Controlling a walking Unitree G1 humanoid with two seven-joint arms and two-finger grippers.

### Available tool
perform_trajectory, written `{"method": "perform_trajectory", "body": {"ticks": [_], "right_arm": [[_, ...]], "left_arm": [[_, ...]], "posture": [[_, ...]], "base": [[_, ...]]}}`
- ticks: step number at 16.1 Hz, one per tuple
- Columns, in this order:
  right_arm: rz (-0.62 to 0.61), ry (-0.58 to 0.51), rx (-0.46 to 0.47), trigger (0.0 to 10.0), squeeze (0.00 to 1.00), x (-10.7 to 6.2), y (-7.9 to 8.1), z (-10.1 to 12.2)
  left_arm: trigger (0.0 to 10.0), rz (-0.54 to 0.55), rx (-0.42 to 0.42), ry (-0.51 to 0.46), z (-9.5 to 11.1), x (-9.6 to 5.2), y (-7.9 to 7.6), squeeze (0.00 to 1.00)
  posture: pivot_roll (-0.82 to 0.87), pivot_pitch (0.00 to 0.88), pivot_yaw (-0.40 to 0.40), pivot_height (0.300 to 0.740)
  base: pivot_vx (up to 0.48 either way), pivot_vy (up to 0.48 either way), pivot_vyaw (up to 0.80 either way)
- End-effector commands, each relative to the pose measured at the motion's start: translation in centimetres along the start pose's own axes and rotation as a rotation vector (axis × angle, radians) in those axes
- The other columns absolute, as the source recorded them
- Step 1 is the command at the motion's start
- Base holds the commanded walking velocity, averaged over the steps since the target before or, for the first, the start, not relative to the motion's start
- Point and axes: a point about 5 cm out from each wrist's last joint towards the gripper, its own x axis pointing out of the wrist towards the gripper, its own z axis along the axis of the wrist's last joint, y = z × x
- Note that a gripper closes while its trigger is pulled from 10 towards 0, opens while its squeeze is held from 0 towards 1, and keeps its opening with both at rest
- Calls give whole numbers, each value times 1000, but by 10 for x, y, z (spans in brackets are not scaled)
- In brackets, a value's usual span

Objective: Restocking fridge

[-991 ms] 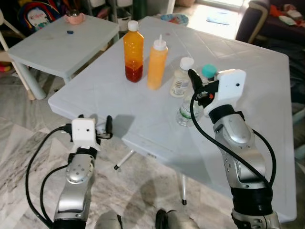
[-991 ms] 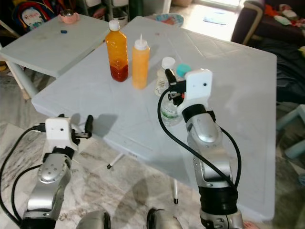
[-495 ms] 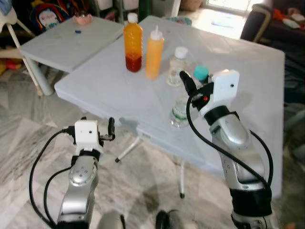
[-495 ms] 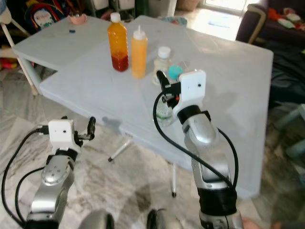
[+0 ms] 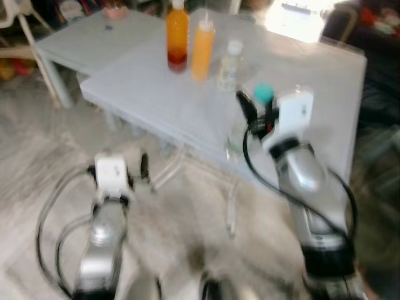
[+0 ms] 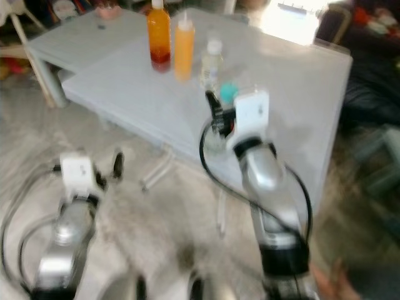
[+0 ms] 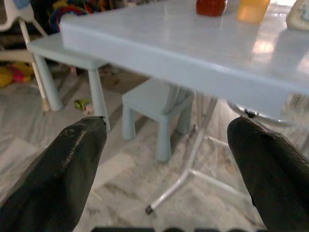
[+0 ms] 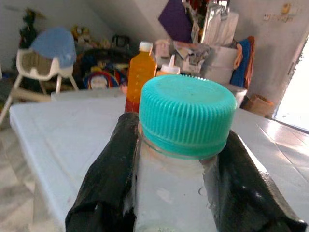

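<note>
Though the head views blur, the right hand (image 8: 176, 193) grips the teal-capped bottle (image 8: 185, 116).

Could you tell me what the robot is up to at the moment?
The right gripper holds a water bottle with a teal cap, its fingers clamped on the neck. The head views are blurred. On the white table stand an orange juice bottle, a yellow squeeze bottle and a small clear bottle. The left gripper hangs open, low beside the table.
</note>
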Motion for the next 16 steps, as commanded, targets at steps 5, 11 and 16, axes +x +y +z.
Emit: {"method": "perform_trajectory", "body": {"ticks": [5,11,16], "right_arm": [[27,121,-30,10000,0,1,-2,-35],[43,28,-78,10000,0,27,-9,-31],[74,-204,-15,10000,0,57,15,2]], "left_arm": [[10000,-141,-71,6,4,-4,-12,0],[10000,-566,-128,21,12,-20,-45,0],[10000,-672,-145,58,10,-24,-53,0]], "posture": [[54,128,-73,740],[72,126,-74,740],[73,118,-79,740]], "base": [[-72,0,0],[0,0,0],[0,0,0]]}}
